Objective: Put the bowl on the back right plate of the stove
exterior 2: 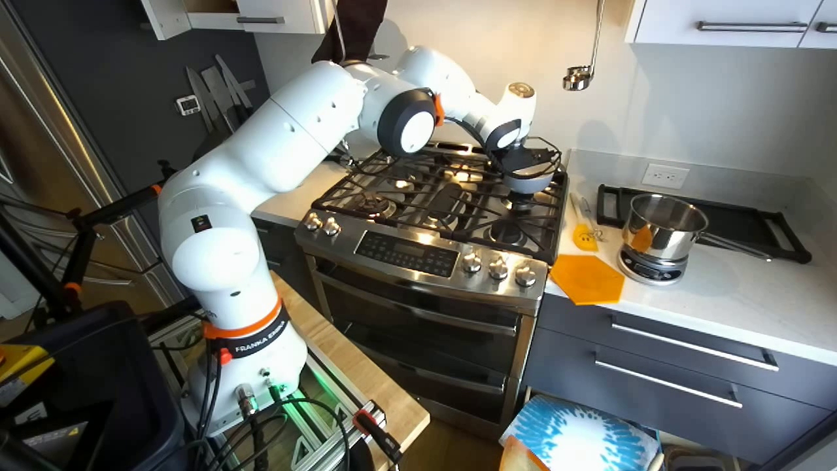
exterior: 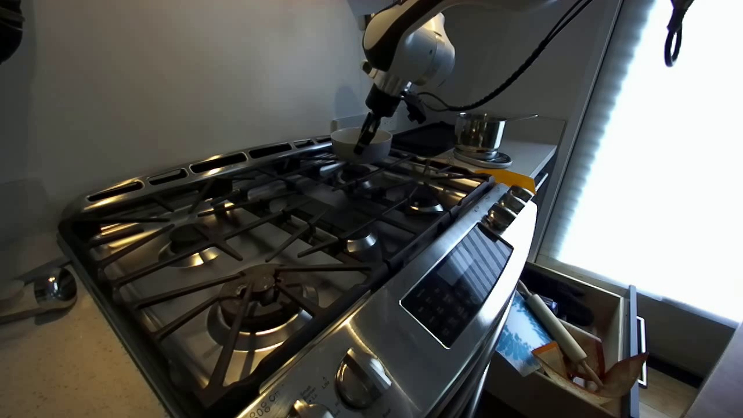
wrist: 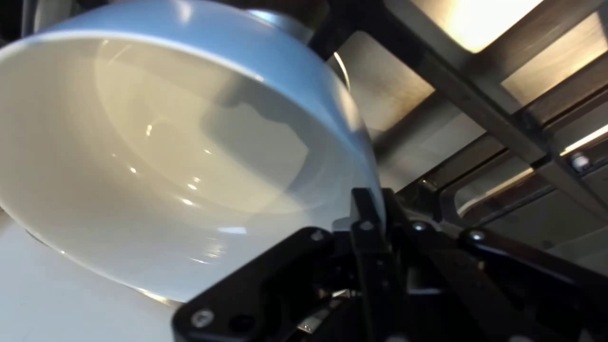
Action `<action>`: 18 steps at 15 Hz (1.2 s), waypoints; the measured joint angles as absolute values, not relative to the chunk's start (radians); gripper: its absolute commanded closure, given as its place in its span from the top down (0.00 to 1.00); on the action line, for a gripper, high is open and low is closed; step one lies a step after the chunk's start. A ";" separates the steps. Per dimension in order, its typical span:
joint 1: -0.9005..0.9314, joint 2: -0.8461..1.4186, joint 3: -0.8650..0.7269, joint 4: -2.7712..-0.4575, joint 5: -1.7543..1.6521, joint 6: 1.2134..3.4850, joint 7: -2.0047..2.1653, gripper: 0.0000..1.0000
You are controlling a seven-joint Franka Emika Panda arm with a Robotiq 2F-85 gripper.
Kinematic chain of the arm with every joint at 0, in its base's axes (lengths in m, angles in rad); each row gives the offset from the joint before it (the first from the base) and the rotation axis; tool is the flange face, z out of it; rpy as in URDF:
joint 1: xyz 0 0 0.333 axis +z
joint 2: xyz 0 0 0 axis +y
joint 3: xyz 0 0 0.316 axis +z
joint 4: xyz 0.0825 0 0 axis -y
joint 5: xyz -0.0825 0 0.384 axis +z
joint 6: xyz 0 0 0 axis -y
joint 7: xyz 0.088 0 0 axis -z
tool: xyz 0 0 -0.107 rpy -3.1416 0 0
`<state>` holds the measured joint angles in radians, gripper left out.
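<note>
The cream-white bowl (exterior: pixel 342 145) is over the back right of the stove (exterior 2: pixel 346 243) in both exterior views (exterior 2: pixel 527 184). It fills the left of the wrist view (wrist: pixel 190 142). My gripper (exterior: pixel 363 145) reaches down into the bowl's near side. In the wrist view its fingers (wrist: pixel 373 204) are shut on the bowl's rim, one inside and one outside. The back right plate (exterior 2: pixel 520 201) lies just below the bowl, partly hidden; its dark cap also shows in an exterior view (exterior: pixel 355 172). I cannot tell whether the bowl touches the grate.
A steel pot (exterior 2: pixel 664 226) stands on a scale on the counter right of the stove. An orange mat (exterior 2: pixel 586 280), a yellow utensil (exterior 2: pixel 585 238) and a black rack (exterior 2: pixel 745 229) lie near it. The wall is close behind the bowl. A drawer (exterior: pixel 630 348) stands open below.
</note>
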<state>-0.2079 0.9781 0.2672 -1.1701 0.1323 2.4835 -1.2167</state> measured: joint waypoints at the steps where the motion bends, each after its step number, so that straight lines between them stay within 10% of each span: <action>1: -0.207 0.978 0.268 -1.170 0.132 2.482 -1.217 0.02; 18: -0.057 0.612 0.116 -1.674 0.010 2.848 -0.937 0.02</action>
<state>-0.0569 0.6125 0.1160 -1.6738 0.0102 2.8485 -0.9370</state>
